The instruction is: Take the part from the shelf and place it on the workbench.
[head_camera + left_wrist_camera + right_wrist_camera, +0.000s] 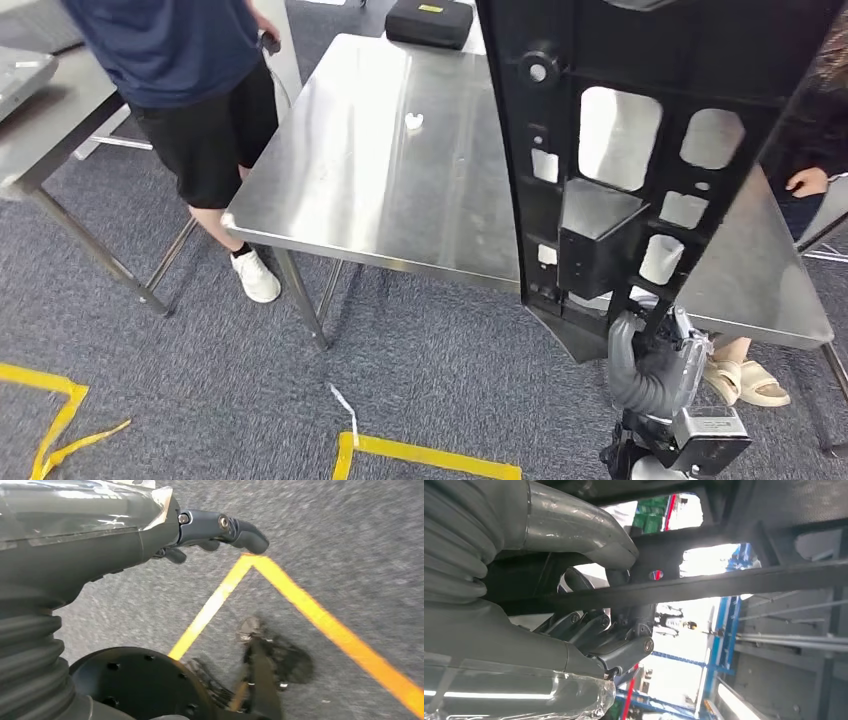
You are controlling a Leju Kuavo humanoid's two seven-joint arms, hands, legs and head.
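- The robot's right hand grips the lower end of a large black plastic part, holding it upright in front of the head camera, where it reaches to the top of the picture.
- The part is a flat panel pierced by several cut-out windows, with a boxy block set on its face; it hangs in the air above the near right corner of the steel workbench and does not rest on it.
- In the right wrist view, the grey thumb and dark fingers wrap around a black bar of the part.
- The left hand hangs over grey carpet crossed by yellow tape lines; its dark fingers are extended and hold nothing.
- A small white object lies near the middle of the workbench, and a black case sits at its far edge.
- A person in a dark blue shirt and black shorts stands at the workbench's left side.
- Another person's hand and sandalled feet show at its right side.
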